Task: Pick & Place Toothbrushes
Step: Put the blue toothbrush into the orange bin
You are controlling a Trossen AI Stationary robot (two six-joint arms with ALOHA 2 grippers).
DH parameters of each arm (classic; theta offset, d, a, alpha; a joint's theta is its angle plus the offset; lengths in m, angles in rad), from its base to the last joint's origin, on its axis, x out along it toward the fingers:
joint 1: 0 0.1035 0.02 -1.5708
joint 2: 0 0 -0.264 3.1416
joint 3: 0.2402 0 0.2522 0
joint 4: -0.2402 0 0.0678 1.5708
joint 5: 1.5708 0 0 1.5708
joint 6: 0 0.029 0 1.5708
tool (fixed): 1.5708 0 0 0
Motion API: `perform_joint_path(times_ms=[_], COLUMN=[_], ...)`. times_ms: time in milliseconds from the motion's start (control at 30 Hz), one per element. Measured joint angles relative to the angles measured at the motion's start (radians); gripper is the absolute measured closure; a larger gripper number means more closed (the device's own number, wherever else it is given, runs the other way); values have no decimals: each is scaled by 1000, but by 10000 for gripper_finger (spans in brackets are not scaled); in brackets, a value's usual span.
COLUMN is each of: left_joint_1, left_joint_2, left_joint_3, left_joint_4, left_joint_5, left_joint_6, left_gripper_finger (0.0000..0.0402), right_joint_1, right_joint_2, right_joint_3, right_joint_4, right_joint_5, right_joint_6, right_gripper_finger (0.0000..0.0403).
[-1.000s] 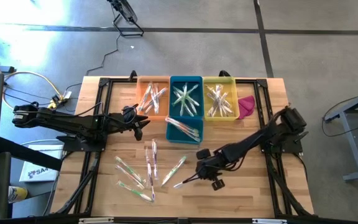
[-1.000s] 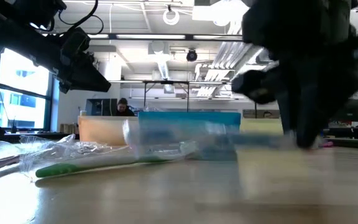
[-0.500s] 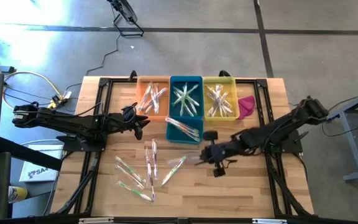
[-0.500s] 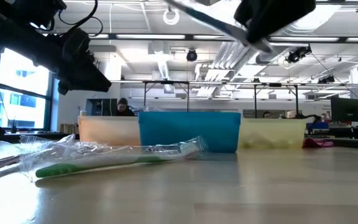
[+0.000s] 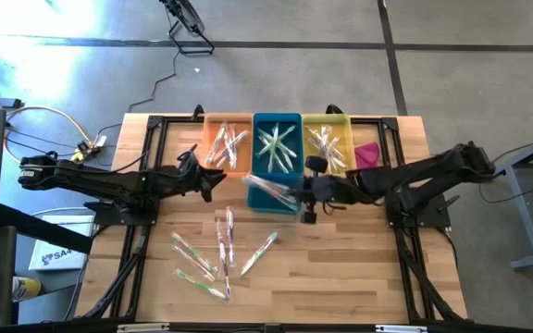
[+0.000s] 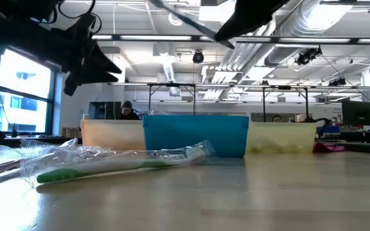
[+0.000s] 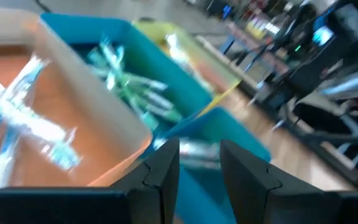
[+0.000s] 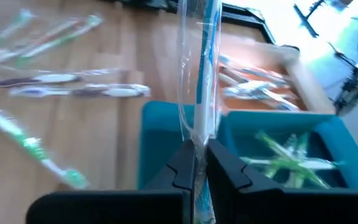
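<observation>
My right gripper hangs above the front teal bin, shut on a wrapped blue-handled toothbrush. In the low view that toothbrush sticks out of the gripper high above the table. My left gripper hovers open beside the orange bin, nothing between its fingers. Several wrapped toothbrushes lie flat on the wood near the front, a green one closest to the low camera. The orange, far teal and yellow bins hold more toothbrushes. My right gripper pinches the toothbrush between its two fingers at one end of its clear wrapper. The rest of the toothbrush reaches out ahead of the fingertips, in line with the fingers. It is lifted clear of the table and the bins.
A pink cloth lies right of the yellow bin. Black frame rails run along the table's left and right sides. Bare wood shows at the front right.
My right gripper has risen from the front middle of the table and gone toward the far edge, to above the front teal bin. It has carried the blue-handled toothbrush up off the wood. My left gripper has rolled about its own axis in place.
</observation>
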Motion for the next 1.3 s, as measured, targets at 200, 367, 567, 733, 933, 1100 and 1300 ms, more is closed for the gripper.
perform_joint_path(times_ms=[200, 367, 567, 733, 933, 1100, 1300], left_joint_1=[0, 0, 0, 0, 1, 0, 0], left_joint_2=[0, 0, 0, 0, 3, 4, 60], left_joint_3=[0, 0, 0, 10, 24, 24, 25], left_joint_4=[159, 296, 438, 450, 452, 452, 531], left_joint_5=[1, 41, 229, 348, 236, 276, 303], left_joint_6=[169, 430, 620, 767, 760, 748, 700], left_gripper_finger=[289, 289, 289, 289, 289, 289, 289], right_joint_1=[-104, -174, -228, -246, -230, -200, -183], right_joint_2=[17, 43, 93, 139, 176, 176, 176], right_joint_3=[-2, -1, 0, -1, -2, -2, -1], right_joint_4=[101, 239, 371, 410, 442, 448, 472], right_joint_5=[-1, -49, -157, -221, -278, -292, -291], right_joint_6=[-6, -60, -104, -107, -131, -177, -184], right_gripper_finger=[389, 389, 389, 389, 389, 389, 389])
